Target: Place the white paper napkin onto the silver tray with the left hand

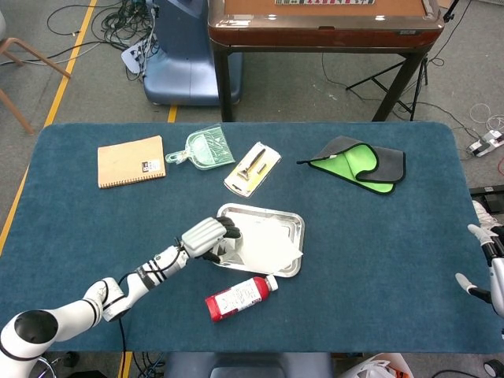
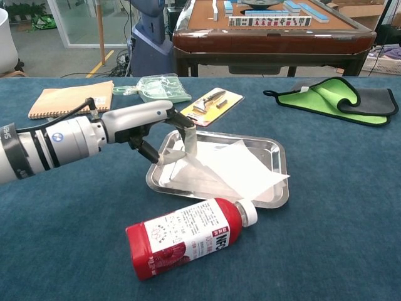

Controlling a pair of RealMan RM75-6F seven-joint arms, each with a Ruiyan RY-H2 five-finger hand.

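The white paper napkin [image 2: 233,169] lies spread over the silver tray [image 2: 279,158], its right corner hanging over the tray's right rim. My left hand [image 2: 148,123] is at the tray's left edge and pinches the napkin's left corner, which stands lifted off the tray. In the head view the left hand [image 1: 206,235] sits just left of the tray [image 1: 259,210], with the napkin [image 1: 269,243] covering most of it. My right hand [image 1: 490,264] shows at the table's far right edge, away from everything, fingers apart and holding nothing.
A red bottle [image 1: 240,298] with a white cap lies on its side just in front of the tray. Behind the tray are a brown notebook [image 1: 131,161], a pale green dustpan [image 1: 204,147], a yellow card with a tool [image 1: 253,168] and a green-grey cloth [image 1: 359,164].
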